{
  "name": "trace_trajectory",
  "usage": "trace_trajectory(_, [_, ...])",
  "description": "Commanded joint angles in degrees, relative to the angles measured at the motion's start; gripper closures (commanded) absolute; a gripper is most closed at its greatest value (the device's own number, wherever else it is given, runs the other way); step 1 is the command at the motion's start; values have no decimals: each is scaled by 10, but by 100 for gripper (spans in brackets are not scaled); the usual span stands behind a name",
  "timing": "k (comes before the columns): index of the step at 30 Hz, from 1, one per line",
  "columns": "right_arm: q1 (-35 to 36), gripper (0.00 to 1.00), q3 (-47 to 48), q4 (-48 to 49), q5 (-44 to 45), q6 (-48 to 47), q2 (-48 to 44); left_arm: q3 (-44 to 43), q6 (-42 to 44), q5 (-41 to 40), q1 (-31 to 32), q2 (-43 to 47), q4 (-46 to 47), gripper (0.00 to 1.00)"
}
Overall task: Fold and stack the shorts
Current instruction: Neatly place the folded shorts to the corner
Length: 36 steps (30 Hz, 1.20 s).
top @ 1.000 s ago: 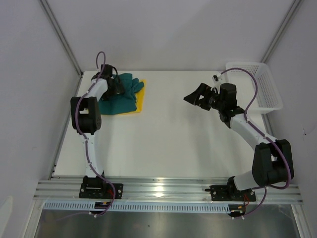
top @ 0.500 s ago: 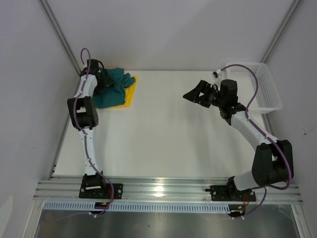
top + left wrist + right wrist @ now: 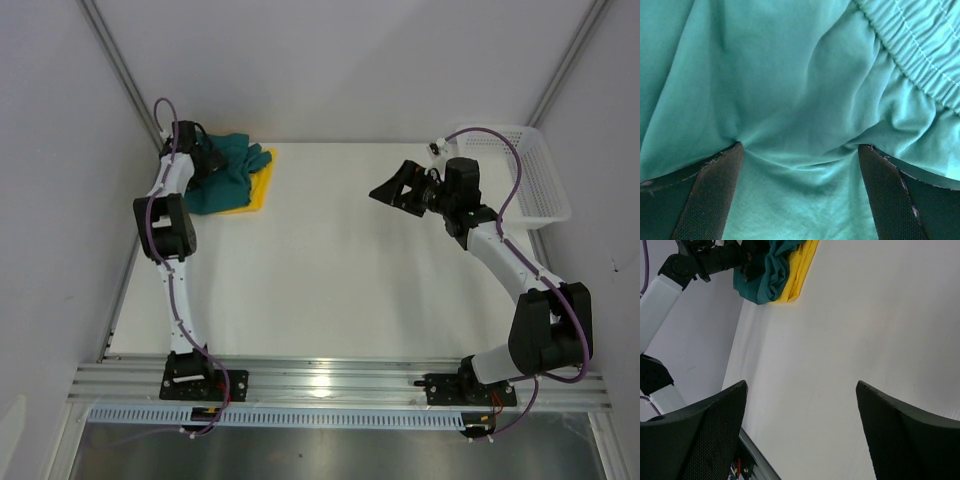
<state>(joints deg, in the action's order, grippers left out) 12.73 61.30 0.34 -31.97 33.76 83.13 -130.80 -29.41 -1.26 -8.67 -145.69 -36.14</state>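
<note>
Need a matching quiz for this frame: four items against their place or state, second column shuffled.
1. dark teal green fabric shorts
2. bright yellow fabric shorts
3. white plastic mesh basket
4. right gripper

a. far right corner of the white table
b. top of the pile, far left
c. bottom of the pile, only an edge showing
d. open, empty, well away from the cloth

Pairs: 1-b, 2-c, 3-a, 4-d

Two pairs of shorts, one teal pair, one yellow pair; one white basket; two arms
</note>
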Motion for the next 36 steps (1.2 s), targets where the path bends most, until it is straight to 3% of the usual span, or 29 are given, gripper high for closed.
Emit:
trace_trajectory(1, [3,9,15,1,-6,-6,-18,86,-13,8,-4,47,51,1])
trace_trajectory(8, [9,9,-8,10,-3,1,-45,226,8,37,22,211,78,1])
trace_trajectory(15, [8,9,-43,22,-6,10,-82,385,39,-37,80,344,111,1])
trace_trajectory(22, [2,9,-72,27,-11,18,-126,390,47,-59,121,293,109,1])
trace_trajectory(26, [2,9,-79,19,-15,18,-147,353,44,-28,123,232,87,2])
trace_trajectory(36, [-17,9,-91,14,-18,19,-165,315,36,-3,155,197,100,7])
